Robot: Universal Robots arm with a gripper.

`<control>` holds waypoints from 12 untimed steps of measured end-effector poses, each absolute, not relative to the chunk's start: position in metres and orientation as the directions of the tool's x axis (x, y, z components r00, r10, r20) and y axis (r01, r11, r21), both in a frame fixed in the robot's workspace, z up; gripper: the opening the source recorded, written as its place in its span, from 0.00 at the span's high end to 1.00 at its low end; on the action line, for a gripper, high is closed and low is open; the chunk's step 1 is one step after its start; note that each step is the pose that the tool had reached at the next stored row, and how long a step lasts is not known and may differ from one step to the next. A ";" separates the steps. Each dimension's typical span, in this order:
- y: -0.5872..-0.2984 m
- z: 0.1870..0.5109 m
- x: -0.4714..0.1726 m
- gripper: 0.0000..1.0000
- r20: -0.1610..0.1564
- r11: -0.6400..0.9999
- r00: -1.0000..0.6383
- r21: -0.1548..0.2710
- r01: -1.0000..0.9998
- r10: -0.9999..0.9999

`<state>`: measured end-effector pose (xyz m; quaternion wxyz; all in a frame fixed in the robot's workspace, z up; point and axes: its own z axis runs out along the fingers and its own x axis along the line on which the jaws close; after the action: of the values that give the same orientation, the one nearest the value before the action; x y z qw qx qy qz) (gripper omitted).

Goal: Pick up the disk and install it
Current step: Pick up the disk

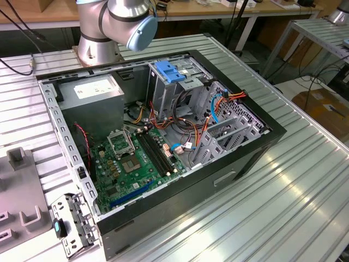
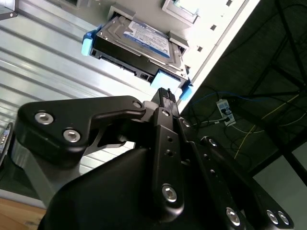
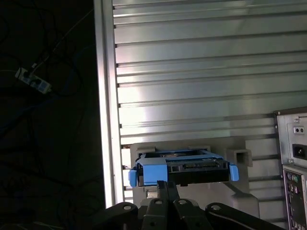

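Disk (image 3: 182,171) in grey cradle (image 3: 242,158) on worktop (image 3: 192,72), just ahead of empty, seemingly closed gripper (image 3: 167,184), connector end facing it.

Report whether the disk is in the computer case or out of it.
Out: in both wrist views the disk rests in a grey holder on the table.

One computer case (image 1: 180,210) lies open on one table (image 1: 283,202). Inside the case are one green motherboard (image 1: 136,161), one grey power supply (image 1: 92,98) and one tall metal cage (image 1: 158,95) carrying one blue latch (image 1: 170,72). Just beyond the case in the exterior view stands one robot arm (image 1: 109,24). Near the case's rear panel, in both wrist views, one disk (image 2: 136,43) (image 3: 182,167) sits on one grey holder (image 3: 240,155).
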<state>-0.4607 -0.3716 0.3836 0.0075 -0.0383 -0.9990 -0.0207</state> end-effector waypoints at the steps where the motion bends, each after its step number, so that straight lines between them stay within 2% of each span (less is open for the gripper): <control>1: -0.372 0.384 -0.461 0.89 0.017 0.996 -0.997 0.041 0.077 0.076; 12: -0.372 0.384 -0.461 0.89 0.017 0.998 -0.998 0.041 0.056 0.055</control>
<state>-0.4609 -0.3717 0.3836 0.0077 -0.0278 -0.9994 -0.0206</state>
